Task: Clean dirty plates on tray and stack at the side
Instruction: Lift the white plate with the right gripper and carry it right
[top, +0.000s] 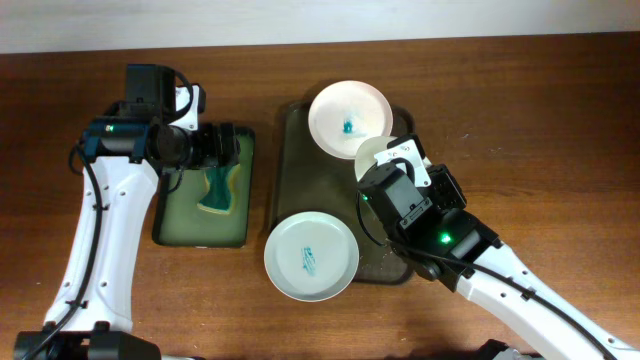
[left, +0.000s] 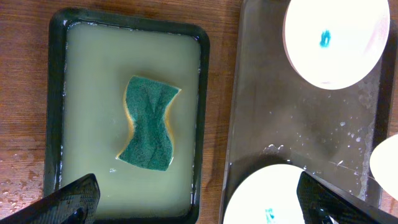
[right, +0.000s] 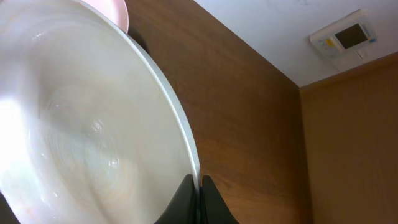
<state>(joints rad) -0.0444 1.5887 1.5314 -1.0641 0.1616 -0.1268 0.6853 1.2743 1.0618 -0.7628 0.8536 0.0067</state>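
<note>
One smeared plate (top: 311, 258) overhung the near left corner of the tray (top: 290, 160). Over the tray's right edge, the right tool (right: 198, 186) was clamped on the rim of a tilted plain white plate (right: 74, 124). The left tool (top: 220, 148) hung spread wide and held nothing, above the sponge (left: 148, 123) in the green tray (left: 56, 93). A second smeared plate (top: 348, 120) lay at the tray's far end.

Smooth, glossy white plate (right: 81, 124) at the right gripper (right: 198, 200). Below the left gripper (left: 202, 202) — rough green fibre of the sponge (left: 148, 123); beside it a wet, shiny dark tray (left: 292, 118) on matt grained wood table (left: 25, 93).
</note>
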